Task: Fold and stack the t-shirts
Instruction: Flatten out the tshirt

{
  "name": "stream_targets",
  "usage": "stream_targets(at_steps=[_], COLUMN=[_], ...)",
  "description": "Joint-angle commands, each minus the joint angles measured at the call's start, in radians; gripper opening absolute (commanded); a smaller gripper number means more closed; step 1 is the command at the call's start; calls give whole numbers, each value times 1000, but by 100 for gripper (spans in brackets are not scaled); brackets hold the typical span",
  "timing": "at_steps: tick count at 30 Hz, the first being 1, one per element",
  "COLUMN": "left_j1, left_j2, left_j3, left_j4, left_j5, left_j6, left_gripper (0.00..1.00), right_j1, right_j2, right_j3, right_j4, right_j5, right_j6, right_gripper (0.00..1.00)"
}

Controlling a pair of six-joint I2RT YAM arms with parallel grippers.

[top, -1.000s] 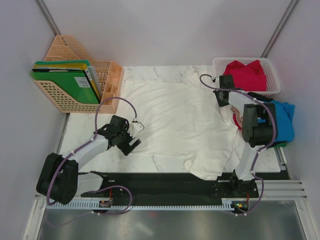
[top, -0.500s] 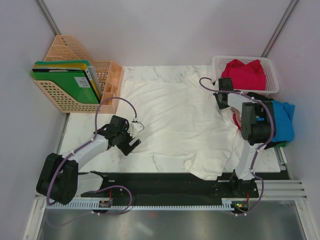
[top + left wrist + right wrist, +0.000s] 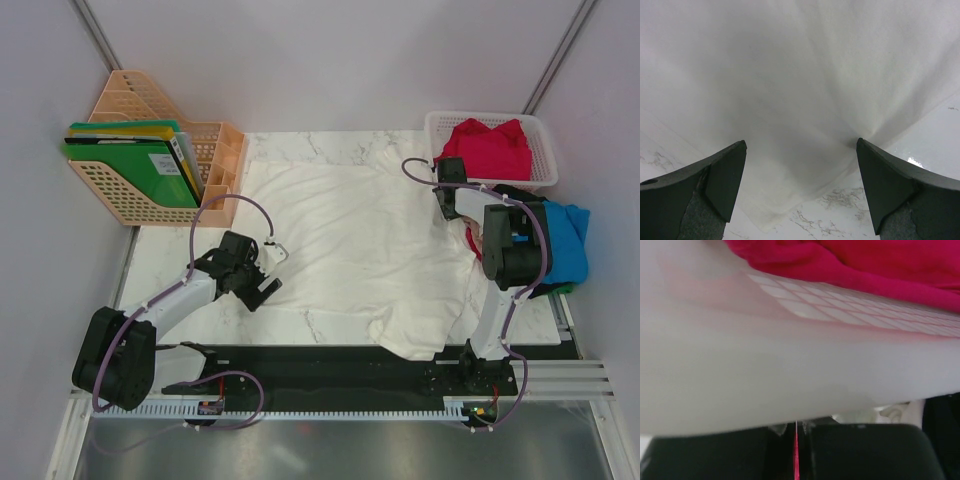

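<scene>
A large white t-shirt (image 3: 350, 240) lies spread over the marble table. My left gripper (image 3: 272, 272) hovers open over its near-left edge, and the left wrist view shows the shirt (image 3: 790, 75) and its hem between the wide jaws of the left gripper (image 3: 801, 144), which hold nothing. My right gripper (image 3: 446, 170) is at the shirt's far right corner beside the basket. It (image 3: 796, 424) is shut, with white cloth (image 3: 790, 380) pinched at its tips. A red t-shirt (image 3: 490, 148) (image 3: 865, 260) fills the basket. A blue t-shirt (image 3: 568, 240) lies bunched at the right edge.
The white mesh basket (image 3: 436, 125) (image 3: 840, 310) stands at the back right, close to the right gripper. A peach file rack (image 3: 215, 150) with green folders (image 3: 135, 170) stands at the back left. Grey walls close in both sides.
The right gripper has shifted a little beside the basket, still shut. The left arm has not moved.
</scene>
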Motion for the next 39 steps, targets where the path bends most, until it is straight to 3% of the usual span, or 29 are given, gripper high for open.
stream_targets(at_steps=[1, 10, 14, 19, 27, 30, 31, 33, 39], left_j1=[-4, -5, -5, -4, -4, -4, -5, -7, -5], left_j2=[22, 20, 26, 26, 22, 11, -10, -87, -322], left_j3=[-44, -47, -47, -44, -31, -31, -34, -37, 68], left_j4=[-51, -53, -53, -50, -51, -65, -68, -63, -103], left_j5=[-43, -41, -43, -37, -34, -38, -50, -73, -28], left_j6=[2, 2, 4, 4, 5, 8, 11, 21, 51], left_gripper=[98, 98, 98, 98, 98, 98, 98, 98, 100], right_j1=[-7, -6, -7, -3, 2, 0, 0, 2, 2], right_j2=[2, -12, -127, -285, -608, -707, -745, -773, -810], right_j3=[-3, -27, -84, -76, -23, -32, -39, -62, -160], right_j4=[13, 56, 117, 79, -169, -231, -251, -271, -277], right_j5=[125, 77, 26, -68, -324, -362, -364, -364, -315], right_j6=[34, 44, 63, 88, 110, 93, 79, 65, 19], right_gripper=[0, 0, 0, 0, 1, 25, 46, 70, 84])
